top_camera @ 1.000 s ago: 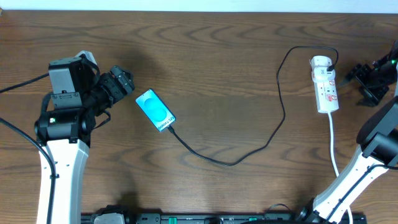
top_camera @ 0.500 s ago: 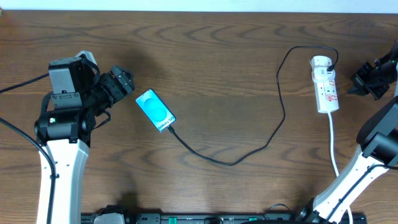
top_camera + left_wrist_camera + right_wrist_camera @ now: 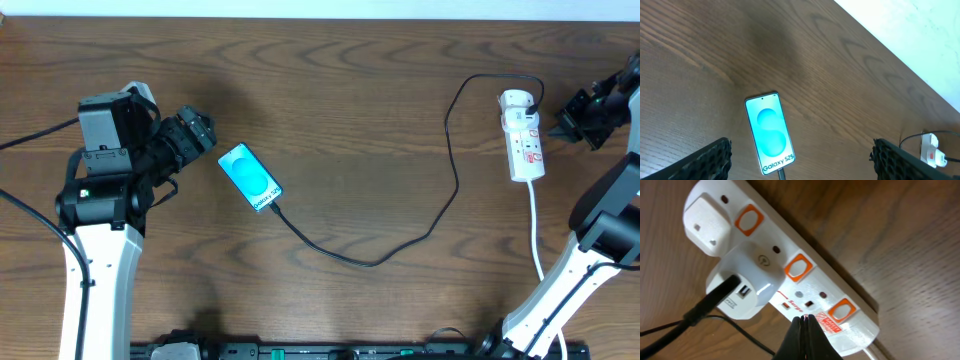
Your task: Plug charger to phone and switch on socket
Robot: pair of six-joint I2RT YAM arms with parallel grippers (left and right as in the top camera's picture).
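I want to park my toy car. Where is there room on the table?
Bare wood lies between the phone and the looping charger cable, and along the far edge. It's crowded between the power strip and the right end effector.

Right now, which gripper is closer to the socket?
Right. The right gripper sits shut just beside the socket, tips pointing at it; the left gripper is far across the table, open beside the phone.

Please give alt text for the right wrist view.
The shut right gripper points at a white power strip with three orange switches on a wooden table. A black charger cable enters a white adapter plugged into it.
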